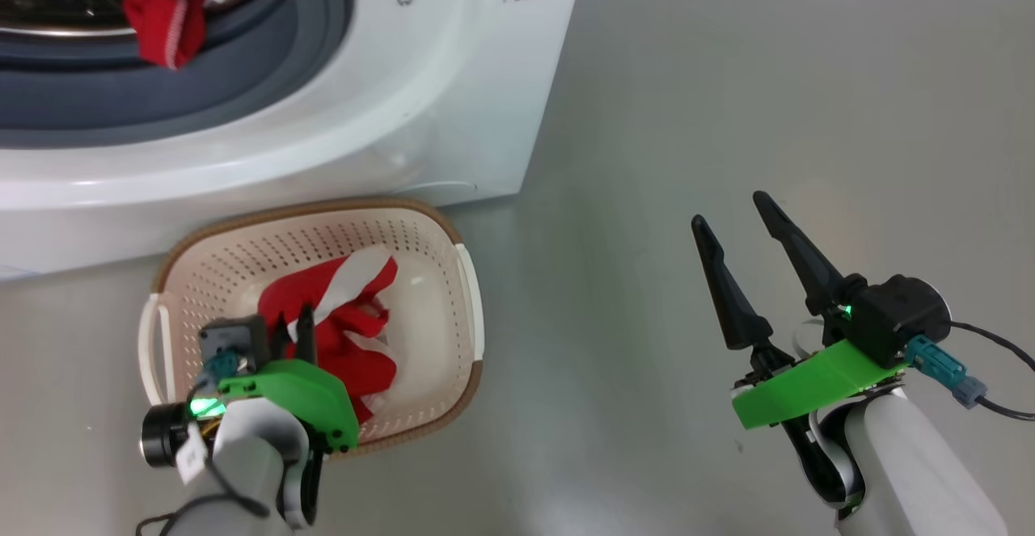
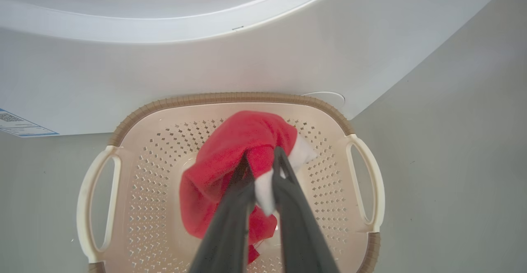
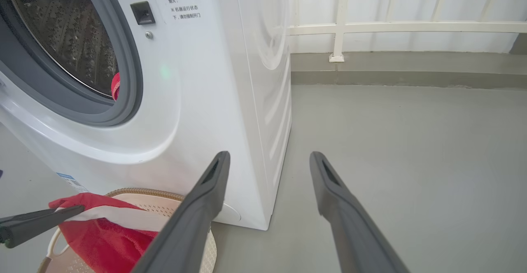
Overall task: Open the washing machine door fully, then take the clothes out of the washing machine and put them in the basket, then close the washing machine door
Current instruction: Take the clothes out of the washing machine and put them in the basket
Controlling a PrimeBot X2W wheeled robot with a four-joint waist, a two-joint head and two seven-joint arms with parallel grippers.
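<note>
Red clothes (image 2: 230, 153) pinched at the white trim between the narrow fingers of left pincer (image 2: 263, 159), low inside basket (image 2: 230, 99) at lower left of head view, just in front of washer (image 1: 420, 99). Second garment (image 1: 162, 10), red with white, drooping from drum over grey ring (image 1: 267, 59) at upper left. Right pincer (image 1: 729, 208) spread wide, holding nothing, over grey floor (image 1: 687, 75) at lower right, well apart from basket.
</note>
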